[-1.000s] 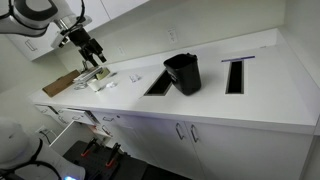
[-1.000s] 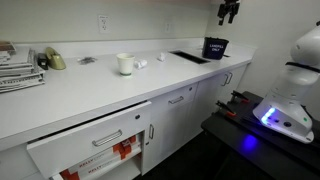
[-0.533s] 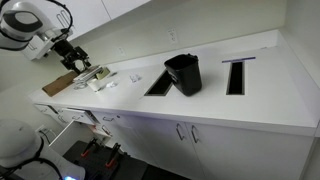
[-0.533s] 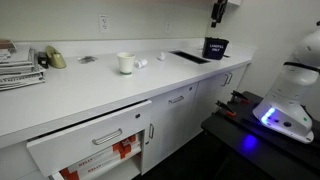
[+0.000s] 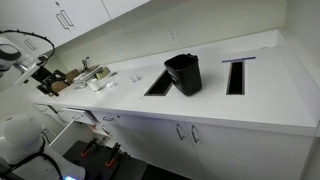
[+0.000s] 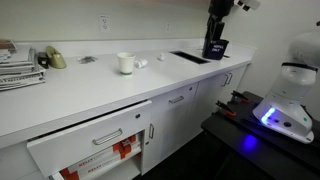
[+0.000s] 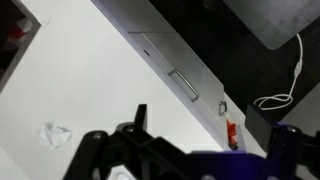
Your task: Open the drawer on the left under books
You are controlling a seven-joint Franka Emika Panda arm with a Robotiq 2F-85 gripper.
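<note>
1. Drawer [image 6: 92, 140]: pulled out beneath bench [image 6: 100, 88] edge, below stacked books [image 6: 15, 68]; white front and metal handle visible.
2. Claw [image 7: 186, 150]: spread, gripping nothing, held above bench, well apart from drawer.

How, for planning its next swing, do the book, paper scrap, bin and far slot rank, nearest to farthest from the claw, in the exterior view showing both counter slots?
With the claw at the far left in an exterior view:
1. Book, left end of the counter.
2. Paper scrap, left of the middle.
3. Bin, mid-counter.
4. Far slot, right of the bin.
</note>
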